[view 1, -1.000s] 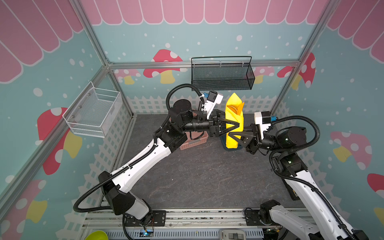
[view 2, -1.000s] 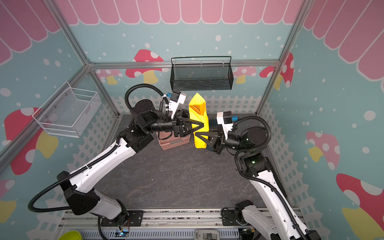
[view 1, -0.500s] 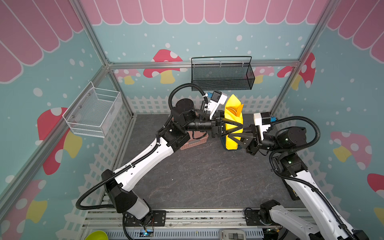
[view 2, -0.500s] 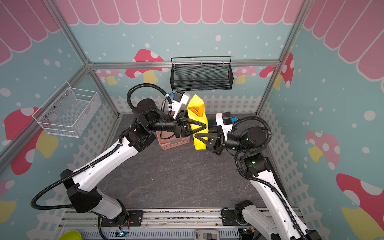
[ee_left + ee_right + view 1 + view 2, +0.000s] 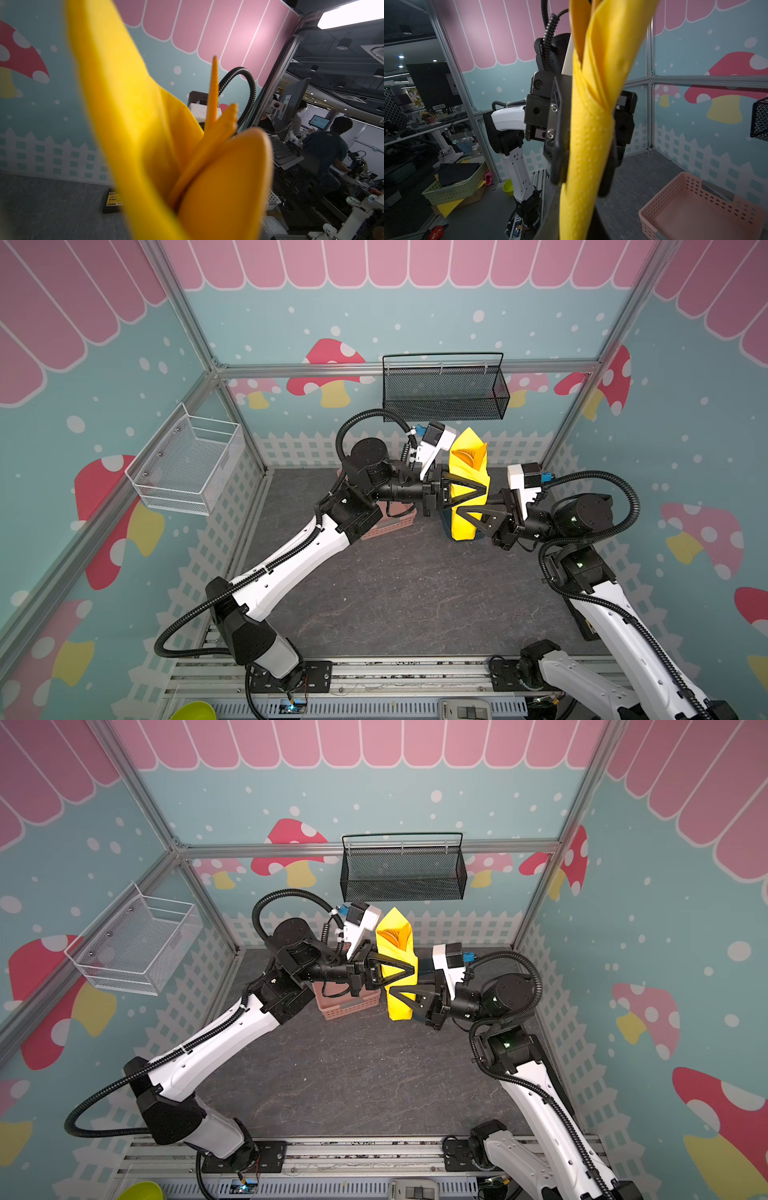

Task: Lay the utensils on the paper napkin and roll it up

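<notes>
Pinching paper napkin (image 5: 467, 467) roll: left claw (image 5: 478, 491), right claw (image 5: 463, 516) | axis vertical | utensils (image 5: 213, 97) pointing up

We see the paper napkin (image 5: 397, 948) rolled into a yellow tube that stands nearly upright between the two arms, near the back of the cell. In its open top end we make out the orange of the utensils (image 5: 390, 936). The left gripper (image 5: 409, 970) reaches in from the left, with one black finger lying across the middle of the roll. The right gripper (image 5: 395, 993) comes from the right and clasps the roll lower down. The pink basket (image 5: 351, 1006) sits on the dark floor (image 5: 353, 1077) just left of the roll, partly under the left arm. A black mesh basket (image 5: 403, 876) hangs on the back wall, and a white wire basket (image 5: 133, 944) hangs on the left wall.
</notes>
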{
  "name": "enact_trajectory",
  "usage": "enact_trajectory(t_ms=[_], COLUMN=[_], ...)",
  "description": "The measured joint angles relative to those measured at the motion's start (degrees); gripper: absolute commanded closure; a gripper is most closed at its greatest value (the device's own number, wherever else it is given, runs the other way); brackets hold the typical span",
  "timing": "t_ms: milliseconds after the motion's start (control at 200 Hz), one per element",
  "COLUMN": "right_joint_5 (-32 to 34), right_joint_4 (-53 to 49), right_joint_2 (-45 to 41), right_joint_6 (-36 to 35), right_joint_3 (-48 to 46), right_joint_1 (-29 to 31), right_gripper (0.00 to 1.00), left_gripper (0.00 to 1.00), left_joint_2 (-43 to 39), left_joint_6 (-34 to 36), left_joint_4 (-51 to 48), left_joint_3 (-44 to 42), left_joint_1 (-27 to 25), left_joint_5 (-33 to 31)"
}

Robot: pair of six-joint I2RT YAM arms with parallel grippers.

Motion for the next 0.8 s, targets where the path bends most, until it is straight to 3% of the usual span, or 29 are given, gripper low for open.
enact_trajectory(t_ms=[215, 410, 635, 801], right_joint_5=[0.0, 0.3, 1.0, 1.9], right_joint_4=[-0.1, -0.1, -0.3, -0.8], right_joint_2=[-0.6, -2.6, -4.4, -4.7], right_joint_6=[-0.8, -1.5, -1.5, -1.6], right_joint_3=[0.0, -1.8, -4.6, -5.2], right_joint_1=[0.0, 0.0, 0.0, 0.0], right_gripper=[0.68, 0.64, 0.67, 0.85], left_gripper=[0.95, 0.94, 0.93, 0.91], left_joint_2=[0.0, 0.0, -0.2, -0.2], left_joint_6=[-0.9, -0.8, -0.8, -0.9], left_joint_4=[0.9, 0.8, 0.7, 0.6], left_joint_3=[-0.3, -0.3, -1.0, -1.1], left_joint_1=[0.0, 0.0, 0.0, -0.2], left_joint_5=[-0.6, -1.5, -2.1, -2.1])
